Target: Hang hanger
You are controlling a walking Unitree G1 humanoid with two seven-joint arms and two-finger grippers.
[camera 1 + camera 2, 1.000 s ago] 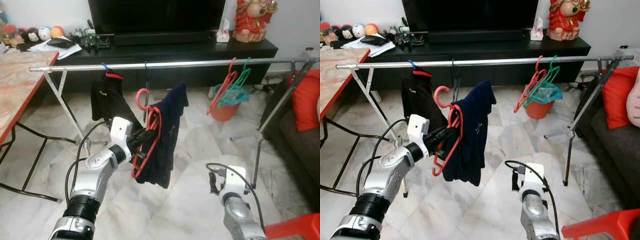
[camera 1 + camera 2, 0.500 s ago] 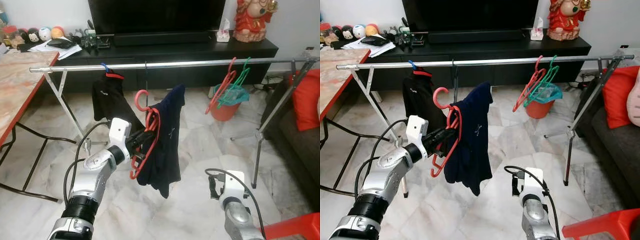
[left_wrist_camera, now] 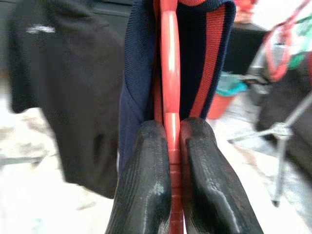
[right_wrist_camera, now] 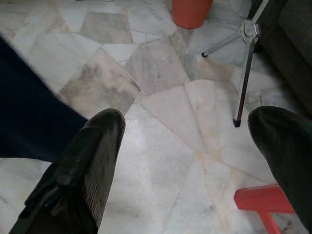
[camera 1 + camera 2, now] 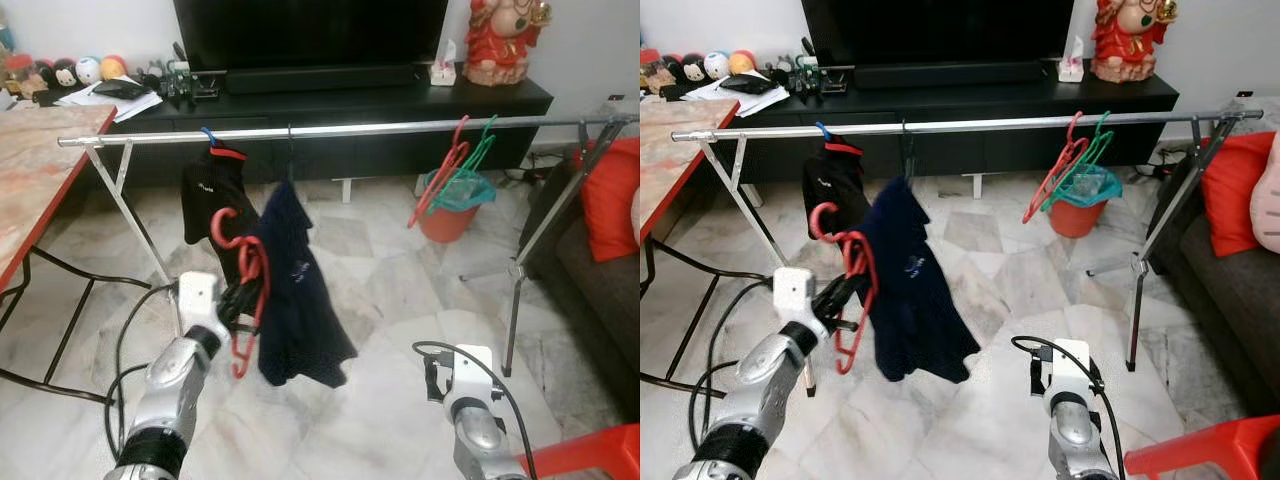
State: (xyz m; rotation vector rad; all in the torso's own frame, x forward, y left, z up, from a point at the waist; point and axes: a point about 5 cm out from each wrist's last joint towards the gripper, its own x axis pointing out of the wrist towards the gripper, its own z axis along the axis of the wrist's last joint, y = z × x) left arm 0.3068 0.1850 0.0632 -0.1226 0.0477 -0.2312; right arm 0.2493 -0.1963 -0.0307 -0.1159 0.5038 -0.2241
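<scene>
My left gripper (image 3: pixel 169 146) is closed on the red plastic clothes hanger (image 5: pixel 243 290), its two black fingers (image 3: pixel 141 185) pinching one thin red bar from either side. A dark navy garment (image 5: pixel 293 290) is draped over the hanger. I hold the load low, in front of and below the long silver metal rail (image 5: pixel 340 129) of the drying rack. The hanger's hook (image 5: pixel 222 225) is well under the rail, not yet over it.

Handling judgement: the hanger looks light and stiff, but the smooth plastic bar could twist or slide between the fingers. The soft garment probably carries most of the weight; hanging off to one side, it is likely to swing and tilt the hook. The present hold on the bar below the hook seems suitable, since it leaves the hook free to go over the rail.

A black garment (image 5: pixel 210 195) on a blue hanger hangs on the rail just beside my load. Red and green empty hangers (image 5: pixel 455 165) hang farther to the right.

Containers: an orange bucket (image 5: pixel 447 218) stands on the marble floor beyond the rail, holding a teal item I cannot identify.

My right gripper (image 4: pixel 185 161) hangs idle over the floor, fingers spread wide, holding nothing.
</scene>
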